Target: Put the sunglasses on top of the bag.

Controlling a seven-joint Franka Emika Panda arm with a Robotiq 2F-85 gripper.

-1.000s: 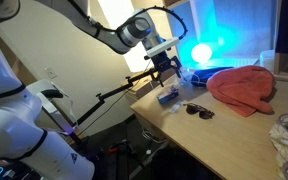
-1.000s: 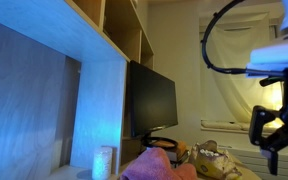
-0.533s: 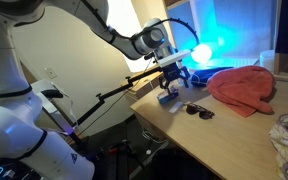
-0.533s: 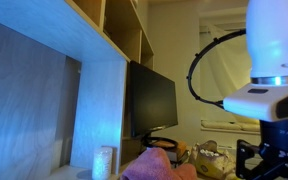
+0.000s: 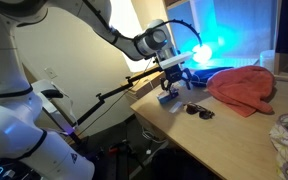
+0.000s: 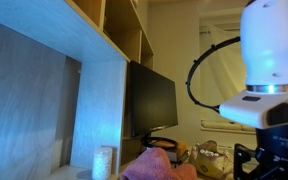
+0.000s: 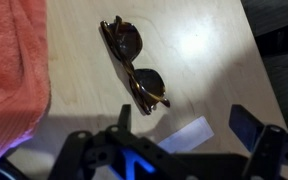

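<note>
No text, label, brand, number or sign can be read in any view; nothing legible is seen on the desk, monitor or shelves.

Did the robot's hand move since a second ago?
Yes. The gripper dropped lower, toward the sunglasses lying on the table.

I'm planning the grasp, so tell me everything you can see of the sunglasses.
The sunglasses have a dark, glossy frame and two brownish tinted lenses. They lie flat on the pale wooden table, diagonal in the wrist view, close beside the orange cloth but apart from it. Only the table touches them.
</note>
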